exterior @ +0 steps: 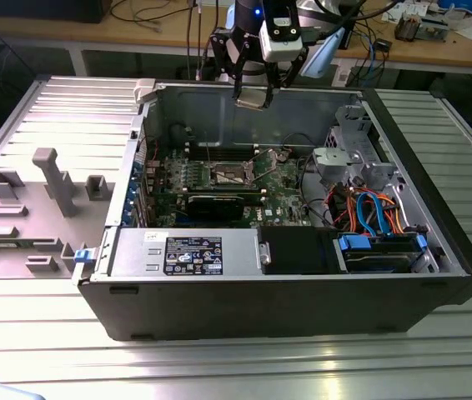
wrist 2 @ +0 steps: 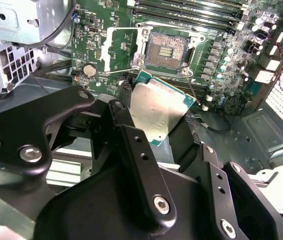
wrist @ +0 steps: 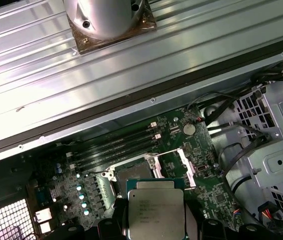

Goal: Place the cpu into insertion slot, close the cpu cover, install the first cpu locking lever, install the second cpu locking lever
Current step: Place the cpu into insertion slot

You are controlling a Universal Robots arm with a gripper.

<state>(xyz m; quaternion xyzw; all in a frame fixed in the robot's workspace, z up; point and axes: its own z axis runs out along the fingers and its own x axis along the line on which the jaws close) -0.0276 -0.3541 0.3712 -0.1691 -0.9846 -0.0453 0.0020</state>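
**Cpu in the grip, above the open case**

Gripper (wrist 2: 157, 125) clenched on the cpu (wrist 2: 156, 107) across two opposite edges, metal top showing in both wrist views. Hung high over the far wall of the computer case (exterior: 219, 300) in the exterior view, well clear of the motherboard (wrist 2: 94, 35). Found the insertion slot (wrist 2: 165, 50) bare, mid-board, with the cpu cover (wrist 2: 117, 47) standing open just beside it. Judged the chip light, stiff and thin, its lid slick, its underside and the socket contacts easily damaged. Judged the green rim edges the only safe hold, flat faces best left untouched.
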